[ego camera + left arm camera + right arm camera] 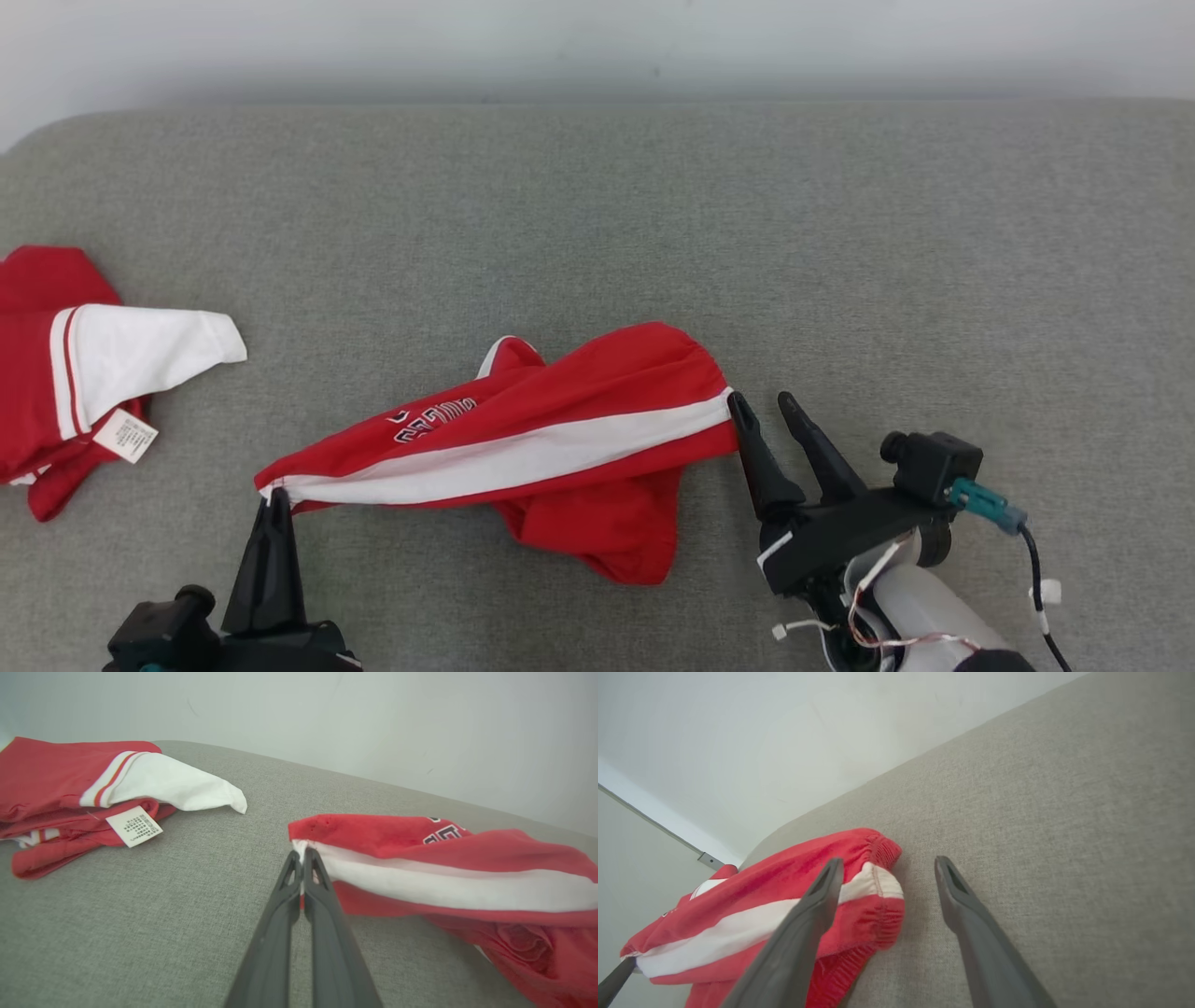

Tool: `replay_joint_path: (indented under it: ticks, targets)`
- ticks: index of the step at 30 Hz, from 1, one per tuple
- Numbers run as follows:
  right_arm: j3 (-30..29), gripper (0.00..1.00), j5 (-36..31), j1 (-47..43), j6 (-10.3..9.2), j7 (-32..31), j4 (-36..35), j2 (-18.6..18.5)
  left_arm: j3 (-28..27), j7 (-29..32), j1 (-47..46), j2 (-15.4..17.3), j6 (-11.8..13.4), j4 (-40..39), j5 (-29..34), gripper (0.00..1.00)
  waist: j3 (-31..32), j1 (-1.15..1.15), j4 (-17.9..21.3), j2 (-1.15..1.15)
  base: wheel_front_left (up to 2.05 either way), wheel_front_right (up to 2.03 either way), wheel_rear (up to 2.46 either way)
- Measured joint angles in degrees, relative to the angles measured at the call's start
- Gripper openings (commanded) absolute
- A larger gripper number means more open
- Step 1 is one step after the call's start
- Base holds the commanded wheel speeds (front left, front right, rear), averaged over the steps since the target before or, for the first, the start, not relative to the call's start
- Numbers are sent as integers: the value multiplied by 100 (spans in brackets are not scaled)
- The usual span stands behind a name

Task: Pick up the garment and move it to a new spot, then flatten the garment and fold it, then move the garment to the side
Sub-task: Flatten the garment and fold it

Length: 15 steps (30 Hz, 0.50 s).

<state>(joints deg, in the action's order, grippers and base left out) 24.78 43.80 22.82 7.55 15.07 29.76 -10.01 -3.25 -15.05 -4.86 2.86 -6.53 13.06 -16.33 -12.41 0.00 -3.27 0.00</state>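
The garment [560,448] is a pair of red shorts with a white side stripe and dark lettering, stretched across the middle of the grey cushion. My left gripper [274,497] is shut on the garment's left corner, seen close in the left wrist view as the white stripe end [301,851] pinched between the tips. My right gripper [761,403] stands open at the elastic waistband end [878,891]; its left finger [817,900] lies over the cloth, the right finger [957,891] over bare cushion. Nothing sits between its jaws.
A second red and white garment [75,373] with a white label [126,435] lies bunched at the cushion's left edge, also seen in the left wrist view [93,788]. The grey cushion [840,261] runs back to a pale wall [597,47].
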Motion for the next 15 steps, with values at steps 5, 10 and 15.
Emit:
replay_joint_path:
  ticks: [5, 10, 15]
  targets:
    - [396, 100, 678, 398, 0, -100, 412, -194, 107, 0, -30, 0, 25, 13, 4, 0, -106, 0, -141, 0, 0, 0, 0]
    - [751, 96, 1193, 623, -12, -108, 516, -360, 151, 0, -51, -1, 49, 24, 3, 0, -187, 0, -262, 0, 0, 0, 0]
    - [1159, 93, 1674, 633, -18, -85, 413, -515, 135, 0, -42, 0, 54, 25, 4, 0, -206, 0, -329, 0, 0, 0, 0]
